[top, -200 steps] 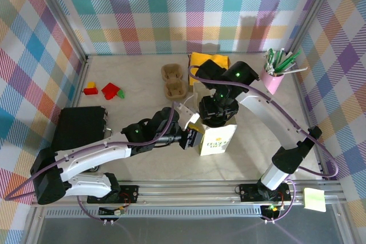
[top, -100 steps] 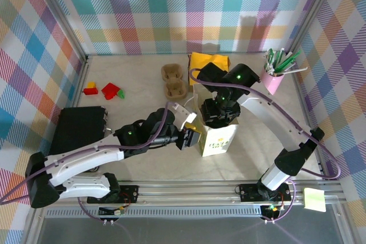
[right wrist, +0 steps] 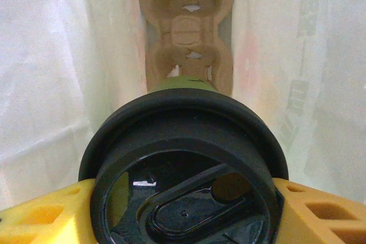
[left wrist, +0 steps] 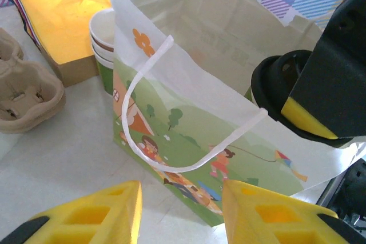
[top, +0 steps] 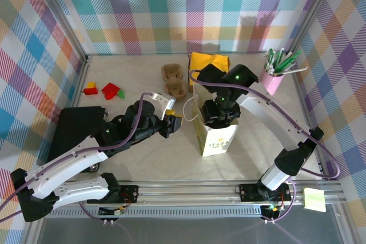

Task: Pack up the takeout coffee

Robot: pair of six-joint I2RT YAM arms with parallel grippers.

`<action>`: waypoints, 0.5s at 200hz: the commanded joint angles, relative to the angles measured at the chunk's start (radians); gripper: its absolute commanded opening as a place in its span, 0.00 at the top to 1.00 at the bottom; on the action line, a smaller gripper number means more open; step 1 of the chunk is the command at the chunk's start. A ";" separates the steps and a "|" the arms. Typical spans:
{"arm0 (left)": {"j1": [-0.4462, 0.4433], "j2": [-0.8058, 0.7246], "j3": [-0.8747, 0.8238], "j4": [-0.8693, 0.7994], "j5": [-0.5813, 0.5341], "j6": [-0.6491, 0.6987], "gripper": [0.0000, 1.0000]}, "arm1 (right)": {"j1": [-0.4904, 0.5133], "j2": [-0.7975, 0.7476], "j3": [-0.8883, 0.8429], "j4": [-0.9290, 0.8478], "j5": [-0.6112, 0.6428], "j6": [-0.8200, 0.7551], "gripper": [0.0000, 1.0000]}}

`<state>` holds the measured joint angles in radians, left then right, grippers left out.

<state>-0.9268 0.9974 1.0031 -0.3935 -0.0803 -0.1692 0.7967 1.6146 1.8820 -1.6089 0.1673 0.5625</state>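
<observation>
Top view: the right gripper (top: 218, 114) hangs over the mouth of the paper bag (top: 215, 137) near the middle of the bench (top: 143, 158); the left gripper (top: 173, 122) sits at the bag's 9 o'clock, apart from it.
Left wrist: its jaws stand part open, empty.
Right wrist: the jaws clamp the black-lidded takeout coffee (right wrist: 183, 158) inside the bag; a pulp tray (right wrist: 189, 27) lies at 12 o'clock beyond it.
</observation>
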 commanded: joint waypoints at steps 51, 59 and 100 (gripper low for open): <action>0.007 0.001 0.007 0.007 0.019 0.030 0.59 | -0.070 0.046 0.003 -0.007 -0.049 -0.092 0.37; 0.006 0.003 0.005 0.007 0.020 0.031 0.59 | -0.081 0.051 0.006 -0.004 -0.053 -0.102 0.37; 0.008 -0.001 -0.001 0.003 0.007 0.034 0.59 | -0.096 0.095 0.039 -0.008 -0.072 -0.139 0.38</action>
<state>-0.9264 1.0004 1.0031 -0.3916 -0.0696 -0.1589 0.7063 1.6806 1.8858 -1.6024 0.1211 0.4629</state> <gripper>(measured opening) 0.411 0.664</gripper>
